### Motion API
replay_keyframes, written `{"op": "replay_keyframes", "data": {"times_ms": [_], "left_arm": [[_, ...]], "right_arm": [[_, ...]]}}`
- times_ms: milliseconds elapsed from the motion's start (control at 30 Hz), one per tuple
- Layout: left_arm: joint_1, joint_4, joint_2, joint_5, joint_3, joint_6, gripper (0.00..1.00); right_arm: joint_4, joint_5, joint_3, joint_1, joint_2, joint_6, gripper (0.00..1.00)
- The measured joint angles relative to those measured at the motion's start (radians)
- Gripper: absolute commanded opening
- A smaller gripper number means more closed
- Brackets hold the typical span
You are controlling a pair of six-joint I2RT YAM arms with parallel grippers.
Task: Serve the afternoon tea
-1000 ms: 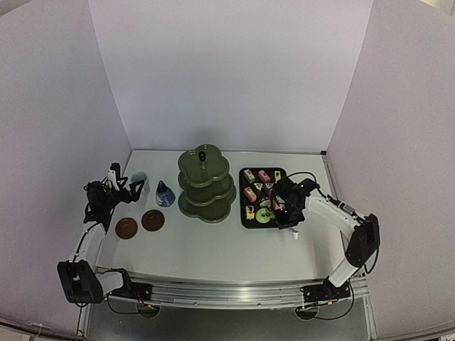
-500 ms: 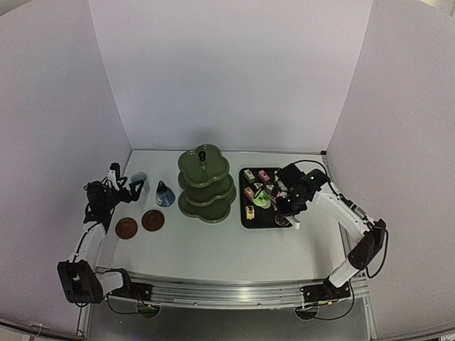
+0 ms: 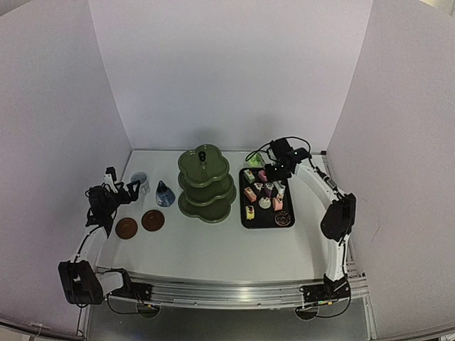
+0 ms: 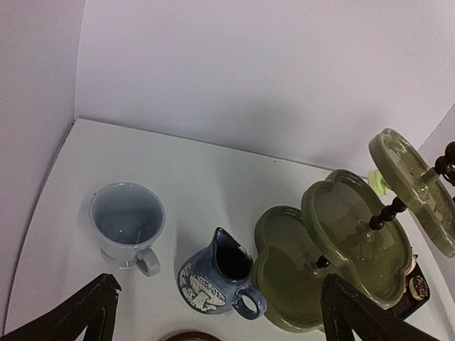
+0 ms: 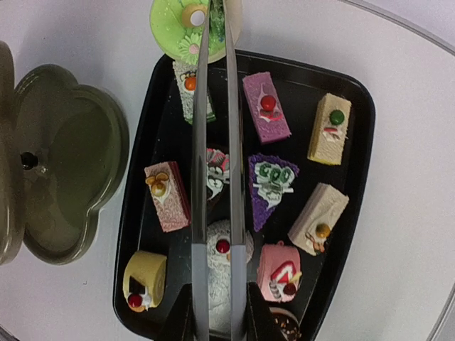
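Centrally on the white worktop (image 3: 213,249): one olive-green three-tier stand (image 3: 205,186), upright, with lobed trays stacked on a beaded black post.

Left of the stand, four items in two rows. Far row: one pale blue cup (image 3: 139,180), upright and handle toward the near side, then one small blue jug (image 3: 165,193) just to its right, apart from it and close to the stand's lowest tier. Near row: two round brown coasters (image 3: 126,228) (image 3: 153,220), side by side, not touching.

Right of the stand: one black rectangular tray (image 5: 355,163), long axis running near to far. Eleven small cakes (image 5: 266,106) countable on it in the right wrist view, among them a purple wedge, a yellow roll and a white round piece topped in red; a chocolate-topped piece at the near edge only partly seen.

Right hand (image 5: 219,316): closed narrowly on one pair of thin metal tongs (image 5: 200,177), blades reaching over the tray toward the far side. One green donut (image 5: 186,25) pinched at the blade tips, over the tray's far left corner, raised above the worktop.

Left hand (image 4: 213,323): fingers spread wide, holding nothing, just near of the cup and jug at the left edge of the worktop.
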Motion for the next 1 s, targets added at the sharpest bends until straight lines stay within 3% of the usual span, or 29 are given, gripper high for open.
{"op": "replay_keyframes", "data": {"times_ms": [300, 1000], "left_arm": [[0.0, -0.025, -0.02, 0.001, -0.08, -0.028, 1.0], [0.0, -0.026, -0.028, 0.001, -0.083, -0.019, 1.0]], "right_arm": [[0.075, -0.107, 0.026, 0.027, 0.086, -0.077, 0.0], [0.213, -0.218, -0.153, 0.126, 0.086, -0.033, 0.0]]}}
